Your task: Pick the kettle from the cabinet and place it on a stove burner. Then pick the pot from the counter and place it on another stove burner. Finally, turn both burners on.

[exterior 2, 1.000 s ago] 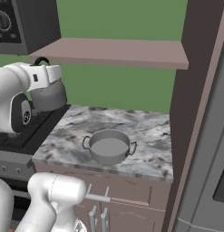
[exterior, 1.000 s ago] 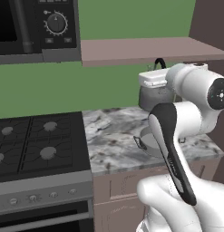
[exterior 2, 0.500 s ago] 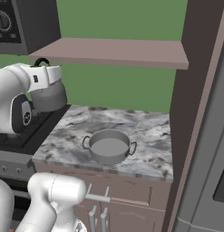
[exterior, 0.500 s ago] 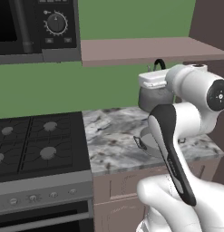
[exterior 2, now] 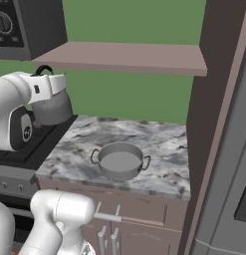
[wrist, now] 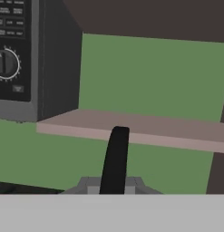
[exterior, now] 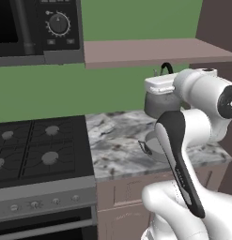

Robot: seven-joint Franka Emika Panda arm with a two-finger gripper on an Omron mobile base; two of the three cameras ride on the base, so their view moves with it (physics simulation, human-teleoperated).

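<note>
**Kettle in transit, stove burners off to the side**

Item 1, gripper [wrist: 113, 188]: I read its jaws as pressed together on the black arched handle of the kettle [exterior: 160, 101]. In the hand view the handle rises as a dark strip between the two finger tips. In the left base view the hand sits directly on top of the kettle.

Item 2, kettle: held in the air below the cabinet [exterior: 155, 51] shelf and above the counter [exterior: 119, 140], upright, not resting on anything I can see. In the right base view [exterior 2: 51, 107] it hangs over the seam where counter meets cooktop.

Item 3, stove burners [exterior: 50, 157]: four alike, all bare. In the left base view they lie at about 8 o'clock from the kettle, well apart from it. This is the relation my next move depends on: I judge the carry must run sideways along the counter's length and then down.

Item 4, pot [exterior 2: 120, 160]: on the counter, untouched, at about 4 o'clock from the kettle in the right base view.

Item 5, microwave [exterior: 37, 28]: above the cooktop; I judge it limits carry height.
</note>
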